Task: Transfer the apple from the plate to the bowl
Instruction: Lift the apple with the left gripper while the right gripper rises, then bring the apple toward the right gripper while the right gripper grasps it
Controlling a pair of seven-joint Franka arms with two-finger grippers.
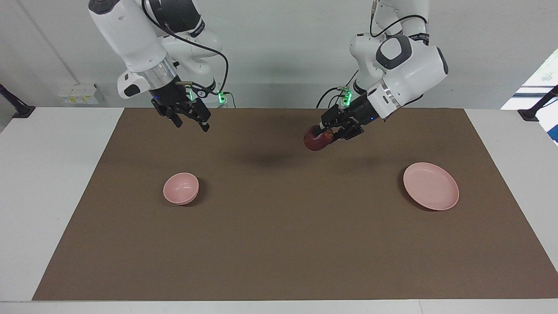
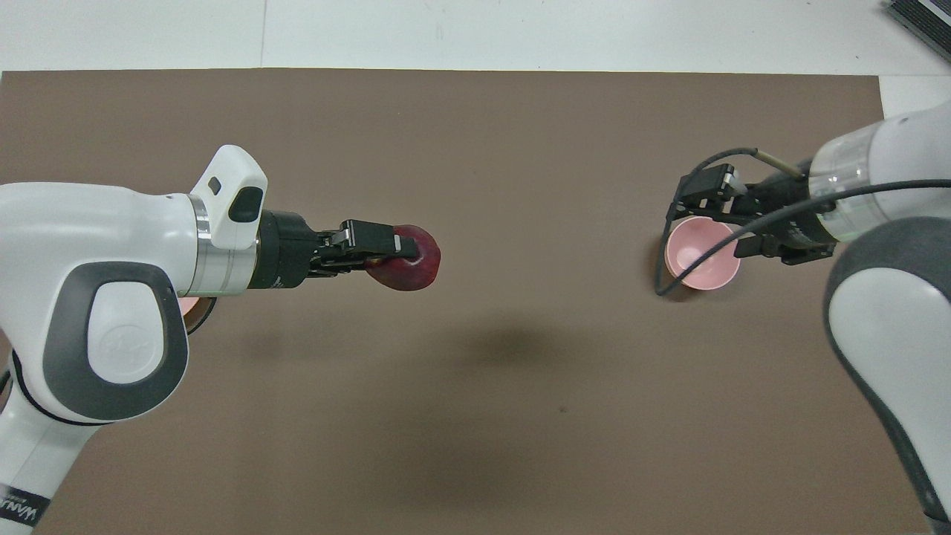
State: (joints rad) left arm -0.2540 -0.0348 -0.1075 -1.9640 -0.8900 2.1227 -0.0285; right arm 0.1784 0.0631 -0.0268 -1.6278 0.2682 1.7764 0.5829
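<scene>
Midway through the carry, the left tool (image 1: 321,132) gripped the apple (image 1: 314,140) in the air over the tabletop (image 1: 279,244), between the bare plate (image 1: 430,186) and the bowl (image 1: 181,188). The right tool (image 1: 191,121) hung wide open above the mat near the bowl. Next probably comes a handover.

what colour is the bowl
The bowl is plain pale pink, no pattern; clearest in the facing view, since cables partly cover it from overhead.
</scene>
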